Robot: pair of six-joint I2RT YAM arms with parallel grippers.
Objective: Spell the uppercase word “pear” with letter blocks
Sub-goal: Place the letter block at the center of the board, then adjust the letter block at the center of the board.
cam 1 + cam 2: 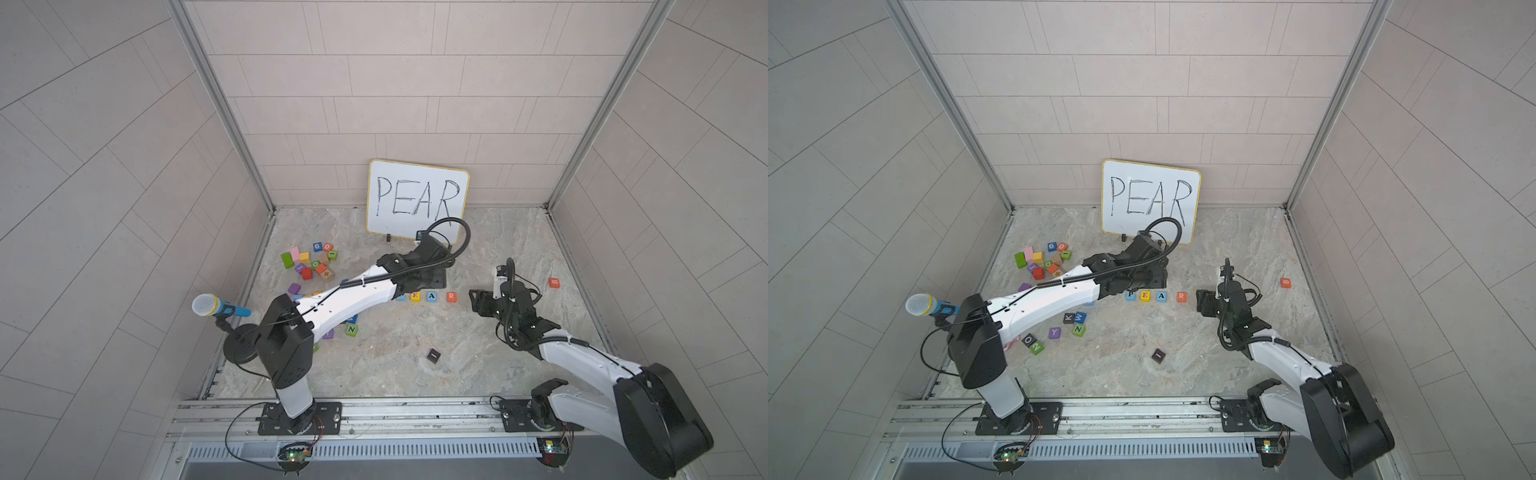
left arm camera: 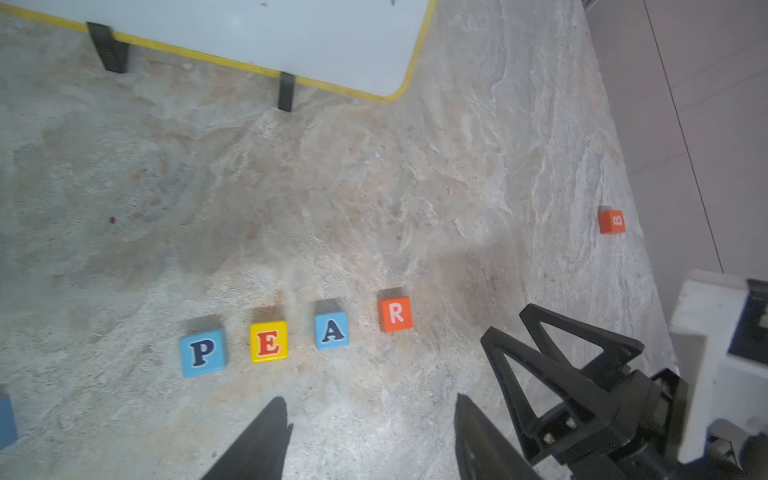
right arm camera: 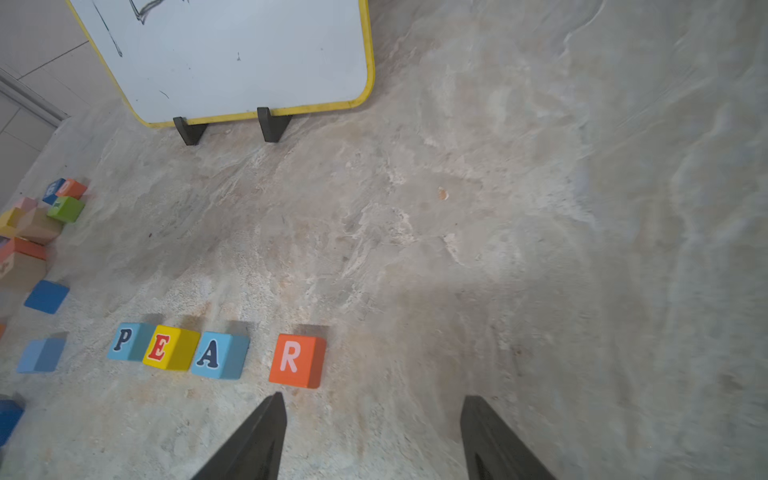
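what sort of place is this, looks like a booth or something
Probably a robot test booth in a lab: a left arm and a right arm bolted to a metal rail, panelled walls on three sides, and a whiteboard reading PEAR behind letter blocks.

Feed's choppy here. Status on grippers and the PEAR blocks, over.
Left gripper open, empty. Right gripper open, empty. P, E, A, R blocks in row. Nothing blocking.

Twin setup here: left arm [image 1: 353, 291] and right arm [image 1: 582, 357] both wear white shells with chunky black joints, a black ribbed cable hose [image 1: 462, 232] looping off each wrist, and black base plates [image 1: 270, 419] with silver screws. The right gripper [image 2: 510, 321] is black, with triangular truss fingers.
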